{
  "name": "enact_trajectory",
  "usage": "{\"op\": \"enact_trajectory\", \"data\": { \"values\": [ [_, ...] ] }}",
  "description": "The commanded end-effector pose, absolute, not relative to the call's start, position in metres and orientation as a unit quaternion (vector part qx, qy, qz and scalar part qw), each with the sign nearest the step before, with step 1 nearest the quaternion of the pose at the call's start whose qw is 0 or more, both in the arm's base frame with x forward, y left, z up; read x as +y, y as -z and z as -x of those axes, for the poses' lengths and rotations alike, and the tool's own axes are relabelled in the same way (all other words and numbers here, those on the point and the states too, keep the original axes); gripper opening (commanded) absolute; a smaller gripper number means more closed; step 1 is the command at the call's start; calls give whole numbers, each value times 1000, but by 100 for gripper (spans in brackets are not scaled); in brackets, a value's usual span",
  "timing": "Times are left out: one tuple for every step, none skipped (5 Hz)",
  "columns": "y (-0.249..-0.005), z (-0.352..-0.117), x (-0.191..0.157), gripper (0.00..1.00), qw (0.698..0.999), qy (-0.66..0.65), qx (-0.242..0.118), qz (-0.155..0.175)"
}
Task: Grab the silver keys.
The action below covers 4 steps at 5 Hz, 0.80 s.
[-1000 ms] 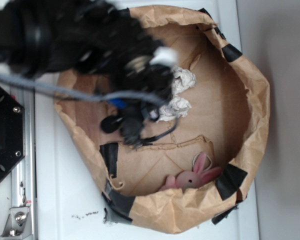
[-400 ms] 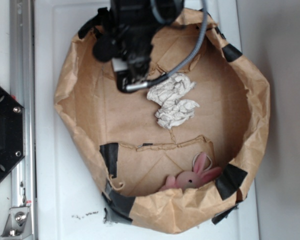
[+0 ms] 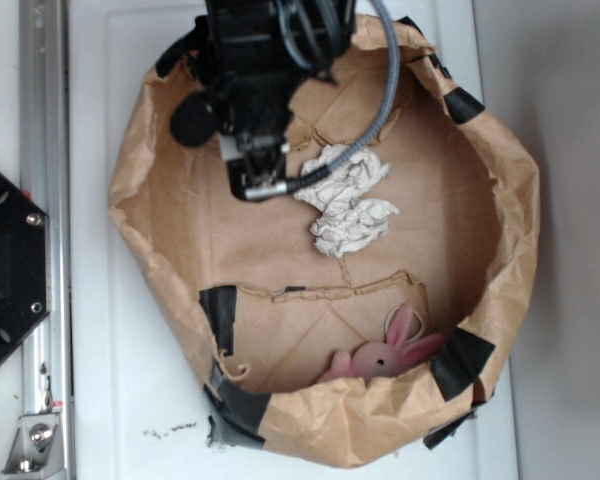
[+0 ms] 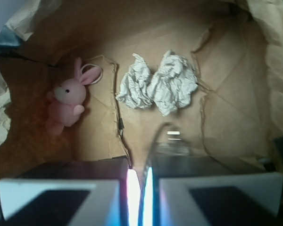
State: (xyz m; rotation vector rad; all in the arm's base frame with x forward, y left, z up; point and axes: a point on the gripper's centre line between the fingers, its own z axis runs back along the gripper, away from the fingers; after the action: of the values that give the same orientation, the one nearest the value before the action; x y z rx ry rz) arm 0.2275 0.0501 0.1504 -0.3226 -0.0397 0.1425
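**Q:** Where the paper wad [image 3: 345, 205] lies mid-floor in the brown paper bag [image 3: 515, 200], where are the silver keys [image 4: 172, 139]?

**A:** Just beside the wad, at the tip of the gripper [image 3: 260, 175]. The wrist view shows a thin wire loop and a shiny blur poking out past the fingers. The jaws stand almost together, with only a bright slit between them, so they appear clamped on the keys.

**Q:** How should the grab be finished well?

**A:** Probably by keeping the squeeze firm and lifting straight up, away from the wad, so the ring cannot slip or snag on the paper.

**Q:** What is unclear?

**A:** The keys are blurred, and the fingers hide the contact itself. A pink bunny [image 3: 385, 355] sits well apart from the wad, by the bag's wall.
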Motion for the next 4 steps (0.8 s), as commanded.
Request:
{"op": "enact_trajectory", "data": {
  "values": [
    [-191, -232, 24, 0, 989, -45, -99, 100],
    [-196, -237, 21, 0, 990, -43, -96, 94],
    [-194, -245, 15, 0, 994, -56, -77, 54],
    [-191, -255, 14, 0, 995, -71, -63, 35]
  ]
}}
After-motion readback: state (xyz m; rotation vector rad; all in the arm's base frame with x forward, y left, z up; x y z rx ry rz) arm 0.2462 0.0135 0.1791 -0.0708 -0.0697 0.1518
